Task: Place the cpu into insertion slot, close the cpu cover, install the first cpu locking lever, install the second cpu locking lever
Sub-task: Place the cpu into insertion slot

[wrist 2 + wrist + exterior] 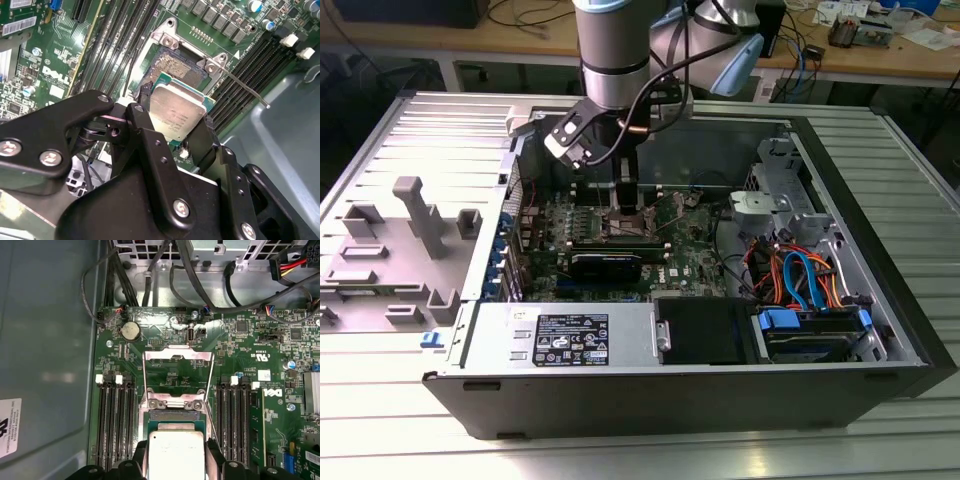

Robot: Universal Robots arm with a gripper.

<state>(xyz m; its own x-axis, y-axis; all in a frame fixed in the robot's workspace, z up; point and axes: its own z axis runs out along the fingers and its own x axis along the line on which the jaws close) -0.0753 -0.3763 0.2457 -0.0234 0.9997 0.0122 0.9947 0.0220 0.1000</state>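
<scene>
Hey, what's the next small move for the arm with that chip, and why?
Probably ease the cpu straight down, gently. The gripper grips it by its edges just above the insertion slot, whose dark centre lies bare, and the cpu cover stands flipped open.

Faint, unreadable print covered the cpu [177, 107] in the claw [172, 125]; white lettering marked the circuit board [55, 75] beside it.
</scene>
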